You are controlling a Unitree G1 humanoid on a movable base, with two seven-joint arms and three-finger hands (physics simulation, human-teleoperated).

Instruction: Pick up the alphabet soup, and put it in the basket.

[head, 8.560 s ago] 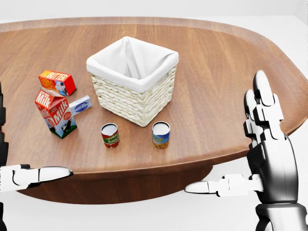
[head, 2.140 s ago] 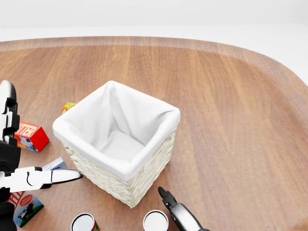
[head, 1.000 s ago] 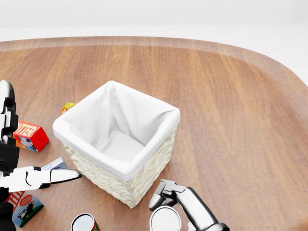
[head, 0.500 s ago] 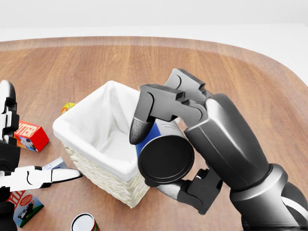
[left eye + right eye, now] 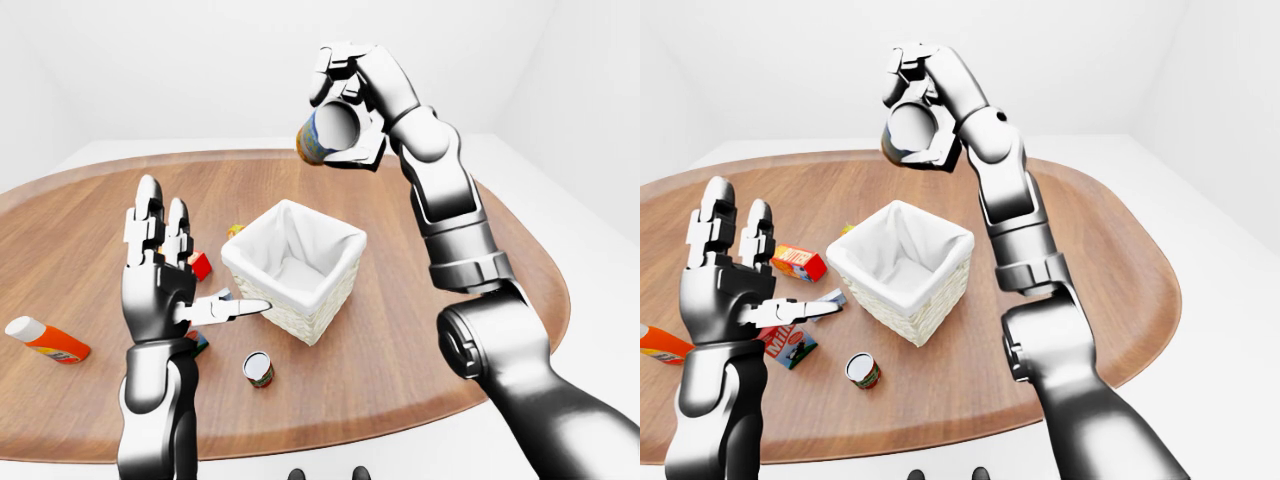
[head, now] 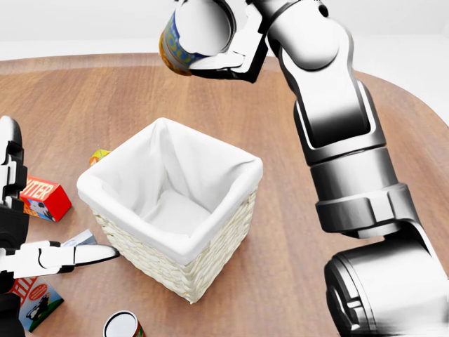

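Note:
The alphabet soup can, yellow and blue with a pale lid, is lifted high near the top of the head view. It lies tilted on its side, and my right hand is shut around it. It hangs over about the middle of the white-lined wicker basket, well above the rim. The basket stands on the wooden table and holds nothing that I can see. My left hand is open, fingers pointing up and thumb out, to the left of the basket and touching nothing.
A red-labelled can stands below the basket in the head view. A butter box, a milk carton and a small white-blue box lie left of it. An orange-white bottle lies at the far left.
My right hand closed on the soup can at the bottom of the head view and raised it up and left, above the basket. The left hand stayed put.

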